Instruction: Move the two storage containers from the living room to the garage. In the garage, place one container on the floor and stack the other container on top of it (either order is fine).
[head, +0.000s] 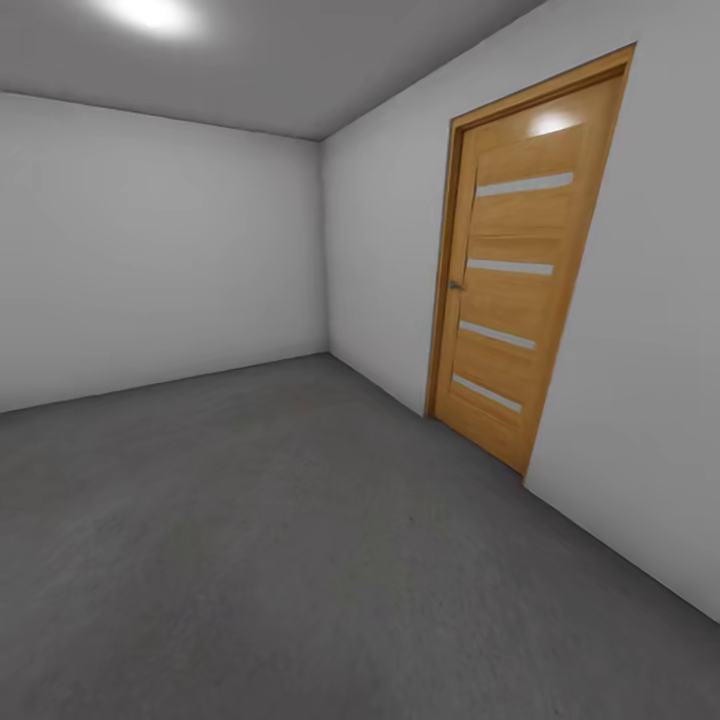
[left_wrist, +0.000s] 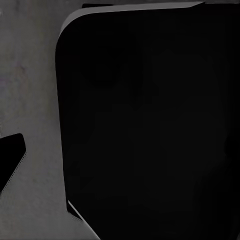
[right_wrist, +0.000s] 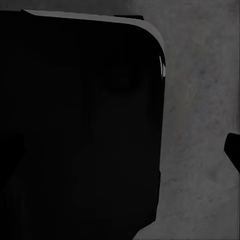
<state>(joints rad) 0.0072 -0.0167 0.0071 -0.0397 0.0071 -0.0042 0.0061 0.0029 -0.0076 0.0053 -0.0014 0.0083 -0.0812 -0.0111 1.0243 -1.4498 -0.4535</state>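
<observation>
I am in the garage, a bare room with grey-white walls (head: 150, 250) and a dark grey concrete floor (head: 300, 560). The two storage containers are out of view. In the left wrist view a black fingertip (left_wrist: 11, 160) pokes in at the edge over the floor (left_wrist: 30, 75), beside a large black part of my own body (left_wrist: 150, 125). The right wrist view shows the same kind of black body panel (right_wrist: 80, 130), a strip of floor (right_wrist: 200, 100) and a dark fingertip (right_wrist: 233, 148) at the edge. Nothing shows between the fingers.
A closed wooden door (head: 510, 290) with narrow glass strips and a small handle (head: 455, 286) stands in the right wall (head: 640, 430). The far wall meets the right wall at a corner (head: 325, 250). Open floor stretches ahead and to the left.
</observation>
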